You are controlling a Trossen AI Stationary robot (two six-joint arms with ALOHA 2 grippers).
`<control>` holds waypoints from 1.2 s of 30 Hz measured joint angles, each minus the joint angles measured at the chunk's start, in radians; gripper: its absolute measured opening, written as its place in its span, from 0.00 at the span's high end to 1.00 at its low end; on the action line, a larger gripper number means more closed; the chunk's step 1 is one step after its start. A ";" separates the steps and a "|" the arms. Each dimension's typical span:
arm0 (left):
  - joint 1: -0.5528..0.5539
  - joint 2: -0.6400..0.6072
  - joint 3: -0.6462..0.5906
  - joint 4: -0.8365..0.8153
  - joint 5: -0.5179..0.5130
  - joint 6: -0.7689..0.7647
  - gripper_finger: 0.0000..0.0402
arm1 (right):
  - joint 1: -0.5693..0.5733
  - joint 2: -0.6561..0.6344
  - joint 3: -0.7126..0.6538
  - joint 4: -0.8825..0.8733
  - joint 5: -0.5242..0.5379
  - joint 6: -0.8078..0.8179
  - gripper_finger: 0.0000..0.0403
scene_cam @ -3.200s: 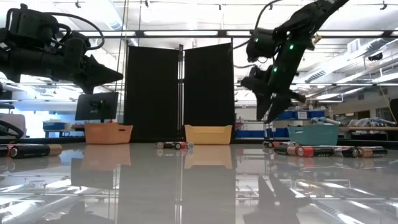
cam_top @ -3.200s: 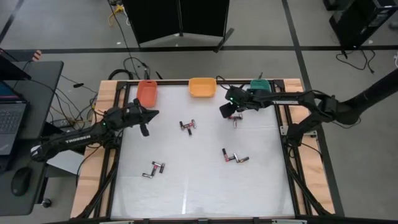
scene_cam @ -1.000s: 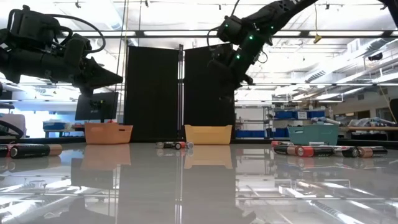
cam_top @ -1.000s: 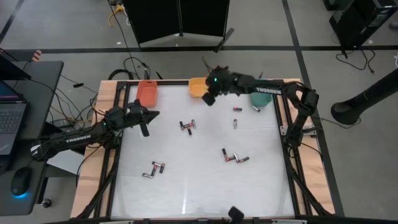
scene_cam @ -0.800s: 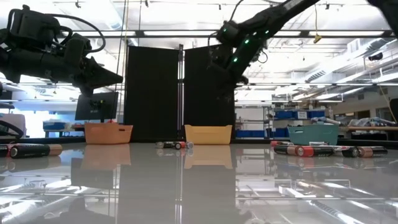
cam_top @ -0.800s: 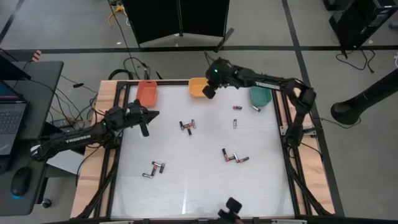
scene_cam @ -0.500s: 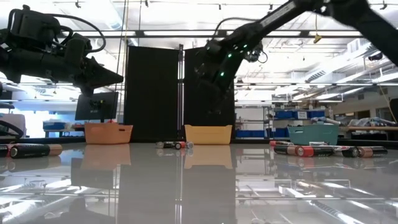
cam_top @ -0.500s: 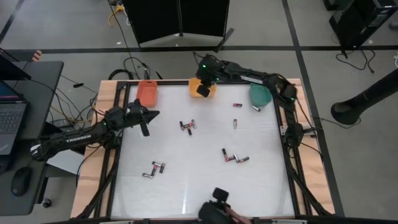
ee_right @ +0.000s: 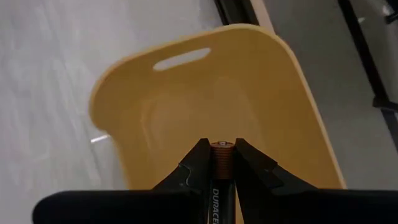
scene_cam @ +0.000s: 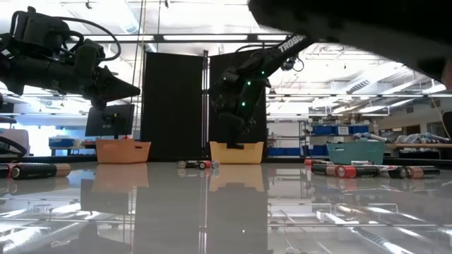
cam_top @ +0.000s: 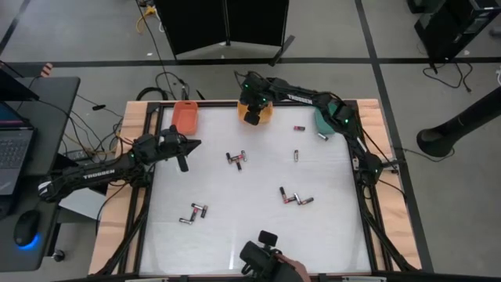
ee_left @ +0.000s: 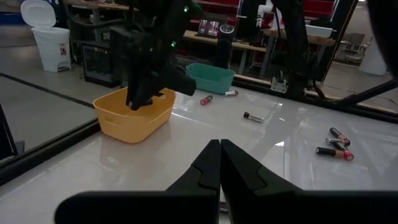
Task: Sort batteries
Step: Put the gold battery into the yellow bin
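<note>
My right gripper [ee_right: 219,155] hangs over the yellow bin [ee_right: 217,93] at the table's far edge, shut on a copper-topped black battery [ee_right: 219,171]. In the high view it covers part of that bin [cam_top: 266,112]. Several more batteries lie loose on the table: a group [cam_top: 236,158] in the middle, a group [cam_top: 295,198] to the right, a group [cam_top: 192,212] at the near left, single ones [cam_top: 296,155] near the far right. My left gripper [ee_left: 219,146] is shut, holds nothing and hovers at the table's left [cam_top: 182,153]. My right gripper pinches the battery between its two fingers [ee_right: 193,167], the battery lying along them. Its copper end [ee_right: 219,145] sits level with the fingertips and points down into the yellow bin. The fingers come from above, slanting down. The battery is clear of the bin.
An orange-red bin [cam_top: 185,117] stands at the far left and a teal bin [cam_top: 326,120] at the far right. A dark object with a person's hand [cam_top: 266,262] reaches in over the near edge; in the low view it fills the upper right [scene_cam: 353,28].
My right gripper has carried the battery along the far edge toward the table's left, rolled, tipped more steeply down and sunk over the yellow bin. The dark object at the near edge has come farther into view.
</note>
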 joint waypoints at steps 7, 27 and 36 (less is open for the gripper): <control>0.000 0.000 0.000 0.001 0.000 0.000 0.96 | -0.021 0.001 0.000 -0.009 -0.026 0.022 0.84; 0.000 0.000 0.000 -0.008 0.000 -0.001 0.96 | -0.048 0.045 -0.005 -0.013 -0.056 0.026 0.84; 0.000 0.015 0.000 -0.005 0.000 -0.001 0.96 | -0.064 0.064 -0.004 -0.010 -0.082 0.037 0.79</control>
